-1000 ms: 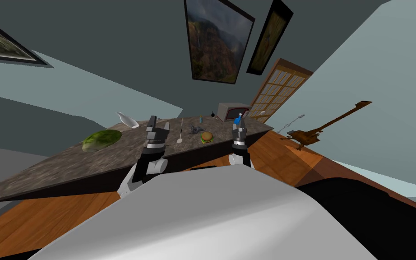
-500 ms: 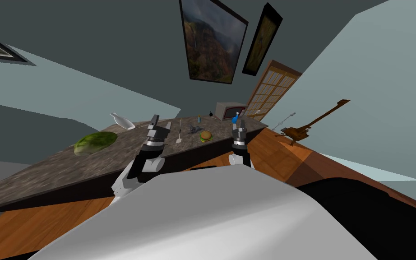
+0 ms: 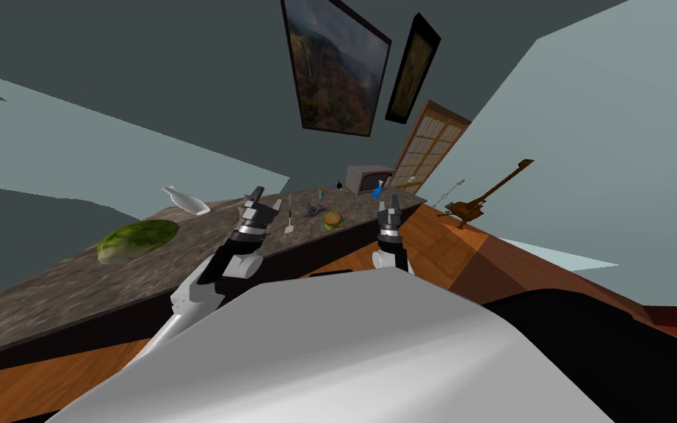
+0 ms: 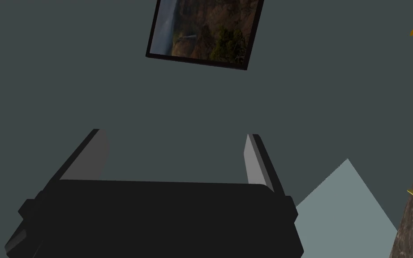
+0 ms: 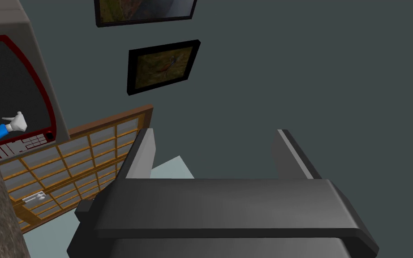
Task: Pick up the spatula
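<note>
The spatula (image 3: 289,222) lies flat on the speckled counter (image 3: 58,283), just beside the left gripper (image 3: 266,200), whose fingers stand apart and empty. The right gripper (image 3: 390,199), likewise spread, hovers near a burger (image 3: 333,219).

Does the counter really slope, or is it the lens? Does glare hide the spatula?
Head view: the view is wide, tilted down and at an angle to the counter, so the slant of the counter is the camera's; no glare on the spatula. Left wrist view: flat light, no shadows.
</note>
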Robot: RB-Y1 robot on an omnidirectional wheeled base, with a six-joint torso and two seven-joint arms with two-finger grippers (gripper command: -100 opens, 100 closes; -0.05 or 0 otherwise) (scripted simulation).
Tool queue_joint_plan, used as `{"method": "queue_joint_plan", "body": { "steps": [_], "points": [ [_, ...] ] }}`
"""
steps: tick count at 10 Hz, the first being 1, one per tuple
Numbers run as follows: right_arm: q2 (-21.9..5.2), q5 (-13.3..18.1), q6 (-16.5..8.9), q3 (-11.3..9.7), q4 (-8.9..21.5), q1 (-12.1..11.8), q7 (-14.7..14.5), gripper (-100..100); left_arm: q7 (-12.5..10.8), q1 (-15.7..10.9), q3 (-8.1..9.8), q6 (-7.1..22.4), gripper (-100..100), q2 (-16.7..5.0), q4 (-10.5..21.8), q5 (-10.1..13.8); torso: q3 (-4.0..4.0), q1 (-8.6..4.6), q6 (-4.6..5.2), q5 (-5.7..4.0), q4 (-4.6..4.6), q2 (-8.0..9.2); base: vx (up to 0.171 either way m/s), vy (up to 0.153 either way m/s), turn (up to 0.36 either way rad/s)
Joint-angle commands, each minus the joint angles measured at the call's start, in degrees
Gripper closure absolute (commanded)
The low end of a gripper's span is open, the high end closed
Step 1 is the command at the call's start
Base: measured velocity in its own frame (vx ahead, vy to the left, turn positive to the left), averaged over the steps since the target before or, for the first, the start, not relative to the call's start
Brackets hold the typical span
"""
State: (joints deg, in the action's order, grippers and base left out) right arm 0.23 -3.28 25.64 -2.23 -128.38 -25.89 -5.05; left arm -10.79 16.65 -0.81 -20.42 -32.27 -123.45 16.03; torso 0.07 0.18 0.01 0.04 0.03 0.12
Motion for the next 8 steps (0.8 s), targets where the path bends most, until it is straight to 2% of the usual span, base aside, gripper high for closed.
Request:
{"method": "queue_joint_plan", "body": {
  "steps": [1, 2, 3, 4, 5, 6, 7, 8],
  "points": [
    [0.0, 0.0, 0.0, 0.0, 0.0, 0.0, 0.0, 0, -0.3, -0.7, -0.29, 1.0, -100, -2.9, 0.4, 1.2, 0.0, 0.0, 0.0, 0.0, 0.0, 0.0, -0.035, 0.041, -0.078],
    [0.0, 0.0, 0.0, 0.0, 0.0, 0.0, 0.0, 0, -0.9, -1.4, -0.91, 2.4, -100, -4.6, 1.3, 3.7, -0.01, 0.01, -0.04, 0.0, 0.0, -0.03, -0.034, 0.043, -0.148],
    [0.0, 0.0, 0.0, 0.0, 0.0, 0.0, 0.0, 0, -0.9, -1.4, -0.91, 2.4, -100, -6.2, 1.3, 3.8, -0.02, 0.01, -0.01, 0.01, -0.01, -0.03, -0.036, 0.041, -0.098],
    [0.0, 0.0, 0.0, 0.0, 0.0, 0.0, 0.0, 0, -0.9, -1.4, -0.91, 2.4, -100, -6.9, 1.3, 3.8, -0.01, 0.01, -0.04, 0.01, 0.0, -0.03, -0.02, 0.017, 0.011],
    [0.0, 0.0, 0.0, 0.0, 0.0, 0.0, 0.0, 0, -1.4, -2.0, -1.66, 3.8, -100, -9.1, 2.3, 6.4, -0.03, -0.06, -0.05, -0.01, -0.01, -0.07, -0.029, 0.016, -0.178],
    [0.0, 0.0, 0.0, 0.0, 0.0, 0.0, 0.0, 0, -1.4, -2.0, -1.66, 3.8, -100, -10.7, 2.3, 6.4, -0.04, -0.08, 0.0, -0.02, -0.01, -0.06, -0.032, 0.027, -0.114],
    [0.0, 0.0, 0.0, 0.0, 0.0, 0.0, 0.0, 0, -1.7, -2.5, -2.55, 5.2, -100, -12.4, 3.3, 8.8, -0.03, -0.06, -0.04, -0.01, -0.01, -0.06, -0.043, 0.036, -0.181],
    [0.0, 0.0, 0.0, 0.0, 0.0, 0.0, 0.0, 0, -1.7, -2.5, -2.55, 5.2, -100, -14.2, 3.3, 9.0, -0.01, -0.02, -0.01, 0.0, 0.0, -0.02, -0.036, 0.044, -0.098]
  ]
}}
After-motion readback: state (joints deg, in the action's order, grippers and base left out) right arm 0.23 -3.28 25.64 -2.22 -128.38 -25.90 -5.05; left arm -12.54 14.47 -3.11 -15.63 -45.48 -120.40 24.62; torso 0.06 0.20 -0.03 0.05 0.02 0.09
